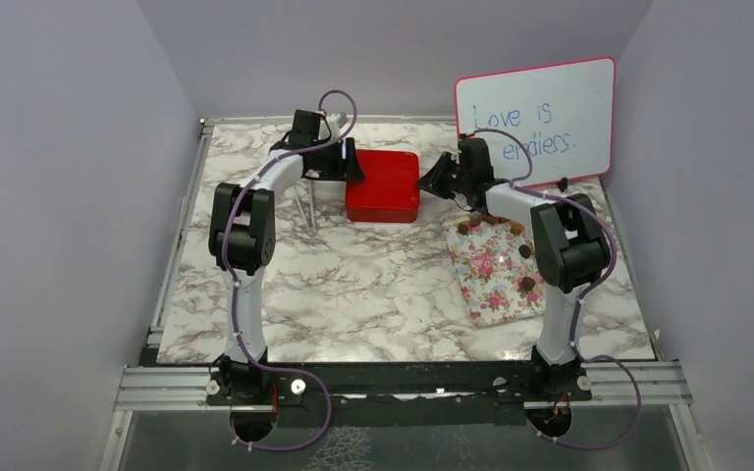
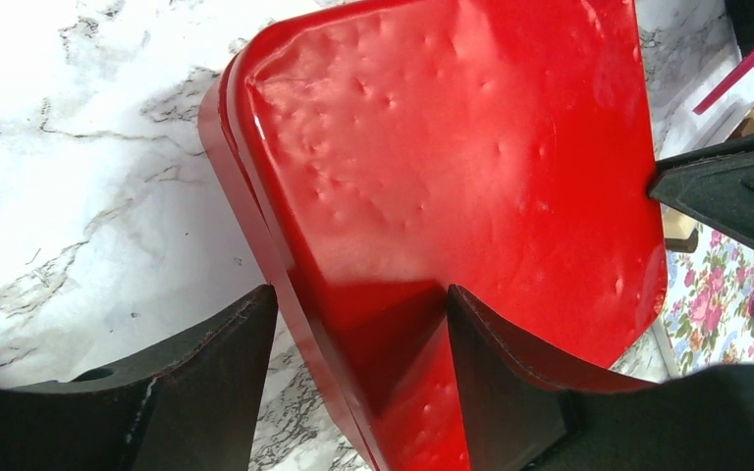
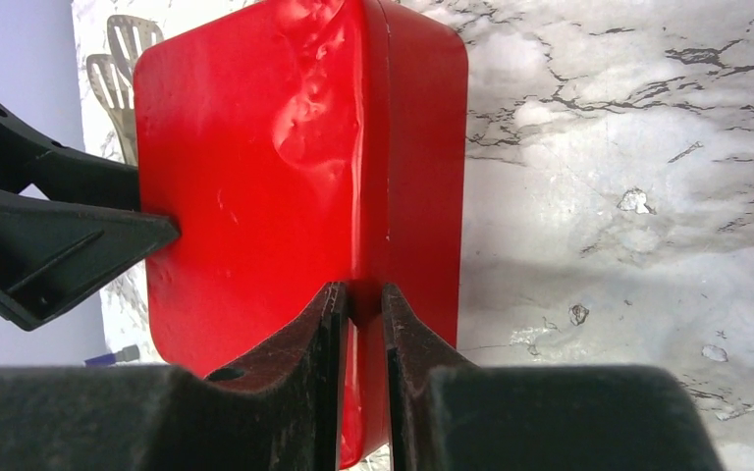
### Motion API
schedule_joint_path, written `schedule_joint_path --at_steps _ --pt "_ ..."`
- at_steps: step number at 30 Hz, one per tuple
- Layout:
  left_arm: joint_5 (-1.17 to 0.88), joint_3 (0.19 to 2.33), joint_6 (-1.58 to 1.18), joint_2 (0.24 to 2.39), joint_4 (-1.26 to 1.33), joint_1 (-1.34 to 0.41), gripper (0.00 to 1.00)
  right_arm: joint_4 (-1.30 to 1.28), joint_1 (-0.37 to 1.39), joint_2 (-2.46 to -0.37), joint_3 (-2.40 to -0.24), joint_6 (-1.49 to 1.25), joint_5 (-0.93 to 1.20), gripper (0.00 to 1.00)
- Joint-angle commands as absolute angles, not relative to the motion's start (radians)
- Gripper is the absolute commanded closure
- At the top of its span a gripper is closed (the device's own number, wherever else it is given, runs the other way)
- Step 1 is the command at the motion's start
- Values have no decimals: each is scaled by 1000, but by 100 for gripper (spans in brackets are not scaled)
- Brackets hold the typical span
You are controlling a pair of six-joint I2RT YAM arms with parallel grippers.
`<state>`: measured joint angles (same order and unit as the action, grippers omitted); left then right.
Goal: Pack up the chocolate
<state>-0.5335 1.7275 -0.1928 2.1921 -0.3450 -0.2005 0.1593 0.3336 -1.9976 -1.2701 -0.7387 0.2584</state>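
Right end effector (image 3: pixel 361 292) clamped on red box (image 3: pixel 255 167), left (image 2: pixel 358 294) apart — overhead, chocolate (image 1: pixel 528 285) on cloth (image 1: pixel 491 273).

Right claw (image 3: pixel 363 299) on red box (image 3: pixel 255 167) rim

A red box (image 1: pixel 382 185) on a white table (image 1: pixel 353 285) veined in grey, dark brown chocolates (image 1: pixel 527 250) on a white cloth (image 1: pixel 491 280) of pink roses at its four o'clock, a pink-framed whiteboard (image 1: pixel 535 108) lettered in blue at two o'clock, black-and-white arms (image 1: pixel 241 231), purple cables (image 1: pixel 309 412).
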Motion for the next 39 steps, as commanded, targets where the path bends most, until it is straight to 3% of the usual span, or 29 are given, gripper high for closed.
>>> schedule_joint_path --at_steps 1,5,12,14,19,23,28,33,37,39 --pt "-526 1768 -183 2223 -342 -200 35 202 340 -2026 -1253 -754 241 78" --pt "-457 1756 -186 2229 -345 -199 41 193 342 -2039 -1243 -745 220 78" --pt "-278 1736 -210 2241 -393 -198 67 173 343 -2056 -1225 -731 193 78" --pt "-266 1737 -219 2240 -396 -198 69 172 342 -2054 -1219 -725 183 78" --pt "-295 1765 -236 2245 -404 -196 70 158 342 -2054 -1229 -708 176 78" --pt "-352 1820 -258 2234 -413 -188 55 146 343 -2053 -1241 -696 181 78" --pt "-400 1933 -325 2195 -413 -172 53 147 343 -2043 -1241 -690 189 77" --pt "-306 1952 -375 2124 -334 -173 68 153 342 -2039 -1236 -680 198 77" --pt "-350 1880 -388 2111 -205 -186 96 151 342 -2039 -1235 -677 208 77" --pt "-370 1837 -394 2124 -153 -192 100 149 342 -2031 -1235 -674 206 77"
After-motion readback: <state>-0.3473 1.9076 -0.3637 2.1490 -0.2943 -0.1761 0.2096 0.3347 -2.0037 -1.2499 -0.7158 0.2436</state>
